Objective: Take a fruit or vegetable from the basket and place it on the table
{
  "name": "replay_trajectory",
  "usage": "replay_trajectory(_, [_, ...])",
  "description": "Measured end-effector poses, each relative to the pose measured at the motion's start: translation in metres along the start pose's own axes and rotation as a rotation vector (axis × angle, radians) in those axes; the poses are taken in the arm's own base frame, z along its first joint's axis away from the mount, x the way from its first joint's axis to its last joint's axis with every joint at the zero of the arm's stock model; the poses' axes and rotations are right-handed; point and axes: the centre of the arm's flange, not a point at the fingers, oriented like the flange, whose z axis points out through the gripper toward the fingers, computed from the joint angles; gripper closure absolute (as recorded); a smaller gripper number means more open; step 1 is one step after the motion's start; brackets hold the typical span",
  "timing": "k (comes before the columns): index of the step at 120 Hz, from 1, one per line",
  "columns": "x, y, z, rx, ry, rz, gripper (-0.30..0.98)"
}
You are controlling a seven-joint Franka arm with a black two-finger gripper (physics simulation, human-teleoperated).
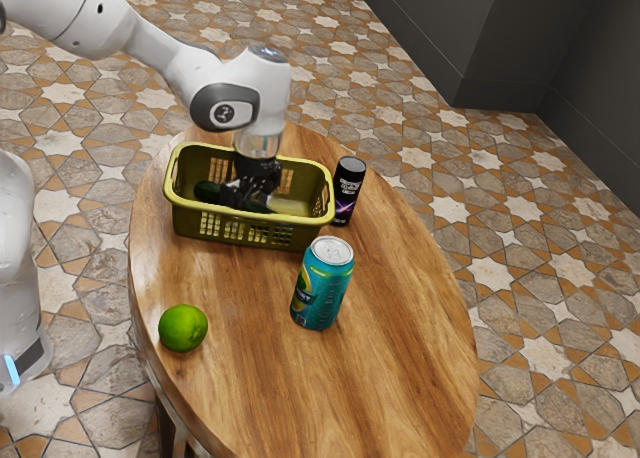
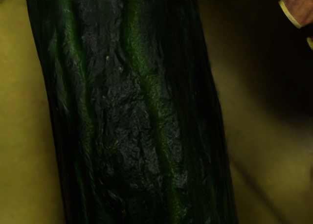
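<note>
Down inside the basket (image 1: pixel 290 236), the hand (image 1: pixel 250 190) is seen poised right over the cucumber (image 2: pixel 132 106), the dark ridged skin stretched beneath it in the wrist view. Whether the hand is spread apart or clamped on the cucumber cannot be told; it is too dark in there for a fair call.

The grasp looks like the step in hand, and here it is to be done with care! The cucumber should be straddled squarely across its narrow width, never along its length, and taken near its middle so that neither end is left to droop. If it is pinched too high on that rounded back, it could be squeezed out and rolled away. An even, firm closing is called for, then a short test lift, dead straight, with the basket walls kept well off the hand.

Then comes the rim: both ends of the cucumber must be raised above it before any sideways travel is begun. For the landing, the bare tabletop (image 1: pixel 400 318) beyond the teal can (image 1: pixel 323 283) could be used, the lime (image 1: pixel 183 328) being given a wide berth.
</note>
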Motion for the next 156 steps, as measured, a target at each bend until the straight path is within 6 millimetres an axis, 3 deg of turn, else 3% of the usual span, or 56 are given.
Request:
replay_trajectory(19, [-0.003,0.013,-0.007,-0.023,0.015,0.032,0.05])
replay_trajectory(46, [-0.006,0.015,0.006,-0.002,0.026,0.096,0.06])
replay_trajectory(73, [-0.005,0.016,0.006,-0.006,0.026,0.115,0.08])
replay_trajectory(95, [-0.007,0.015,0.003,-0.016,0.026,0.113,0.18])
replay_trajectory(122, [-0.010,0.014,0.003,-0.018,0.025,0.105,0.22])
replay_trajectory(136, [-0.011,0.013,0.000,-0.023,0.022,0.103,0.34])
replay_trajectory(156, [-0.013,0.011,-0.001,-0.023,0.022,0.102,0.42])
